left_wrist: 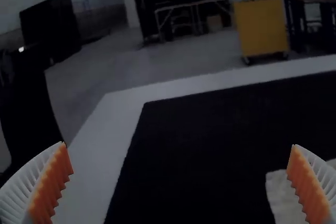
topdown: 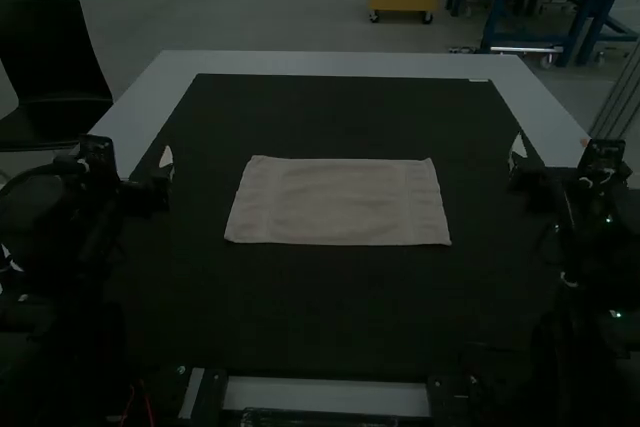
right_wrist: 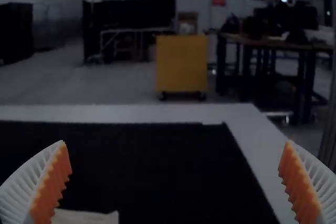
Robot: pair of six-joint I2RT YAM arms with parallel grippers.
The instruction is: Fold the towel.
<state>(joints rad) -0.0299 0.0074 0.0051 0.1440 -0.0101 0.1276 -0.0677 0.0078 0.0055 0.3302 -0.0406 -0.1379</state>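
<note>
In the high view my left gripper (topdown: 166, 169) is at the mat's left side and my right gripper (topdown: 516, 155) at its right side, both apart from the towel. The light towel (topdown: 338, 201) lies flat as a wide rectangle mid-table; whether it is a single layer or folded I cannot tell. My left gripper (left_wrist: 181, 182) stands open in the left wrist view, with part of the towel (left_wrist: 281, 195) beyond one finger. Open too is my right gripper (right_wrist: 176, 182) in the right wrist view, where a corner of the towel (right_wrist: 89, 217) shows.
A black mat (topdown: 330, 112) covers most of the white table (topdown: 340, 63), whose pale border runs around the back and sides. A dark chair (topdown: 55, 77) stands by the table's left side.
</note>
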